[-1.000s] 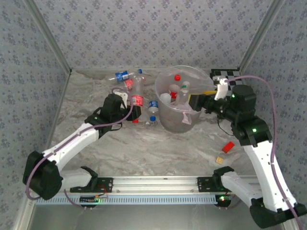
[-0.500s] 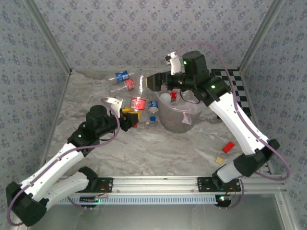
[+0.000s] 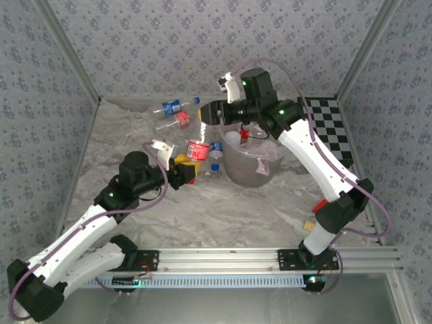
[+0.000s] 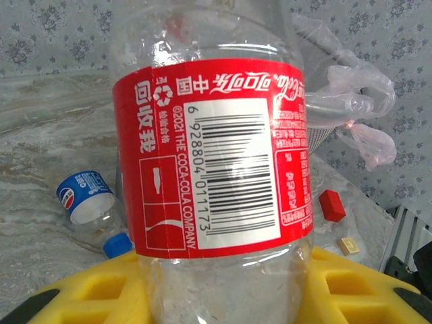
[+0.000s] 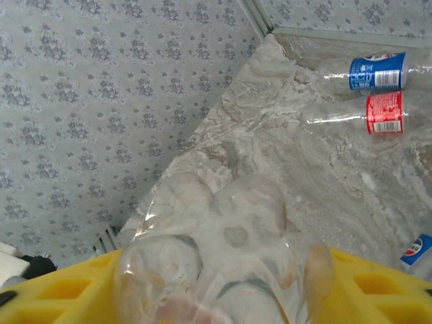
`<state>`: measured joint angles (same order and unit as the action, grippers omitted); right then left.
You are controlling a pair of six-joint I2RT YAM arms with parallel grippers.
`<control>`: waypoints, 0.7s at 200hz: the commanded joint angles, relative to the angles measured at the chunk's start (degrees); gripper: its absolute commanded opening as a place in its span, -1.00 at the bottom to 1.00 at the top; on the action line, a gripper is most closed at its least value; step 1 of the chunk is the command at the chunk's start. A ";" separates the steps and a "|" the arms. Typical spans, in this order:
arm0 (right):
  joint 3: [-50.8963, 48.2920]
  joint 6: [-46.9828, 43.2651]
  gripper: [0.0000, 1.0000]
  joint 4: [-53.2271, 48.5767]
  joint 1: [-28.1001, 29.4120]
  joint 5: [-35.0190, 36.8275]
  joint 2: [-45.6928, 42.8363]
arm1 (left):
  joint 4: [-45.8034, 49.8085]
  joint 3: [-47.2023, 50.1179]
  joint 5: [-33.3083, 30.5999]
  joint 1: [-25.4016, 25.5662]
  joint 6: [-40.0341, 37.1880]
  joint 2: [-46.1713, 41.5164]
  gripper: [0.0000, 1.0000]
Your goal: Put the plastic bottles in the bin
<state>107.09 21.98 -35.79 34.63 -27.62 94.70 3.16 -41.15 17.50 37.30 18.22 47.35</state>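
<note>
"Two bottles were in hand, then?"

"No, just one. The left claw (image 3: 188, 166) was pinching a Coca-Cola bottle (image 4: 214, 156) between its yellow pads (image 4: 84, 297), just left of the bin (image 3: 247, 170), which stood toward the far edge of the tabletop (image 3: 223, 202)."

"And the right claw (image 3: 206, 113)?"

"Its pads were pressed on the same bottle (image 5: 229, 246), base toward its camera, up by the bin's far-left rim."

"Any loose ones?"

"A blue-labelled bottle (image 3: 172, 106) and a small red-labelled bottle (image 3: 181, 119) lay near the far-left corner. A Pepsi bottle (image 3: 216, 146) lay just beside the bin. Several capped bottles (image 3: 234, 138) sat inside it."
</note>
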 commanded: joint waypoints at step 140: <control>-7.49 -10.14 -0.44 9.68 -18.90 15.70 -23.40 | 5.86 -4.11 -7.07 0.67 2.92 1.60 0.91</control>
<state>104.29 17.82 -29.71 16.93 -20.29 73.78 9.06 -43.68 13.17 37.63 20.03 47.86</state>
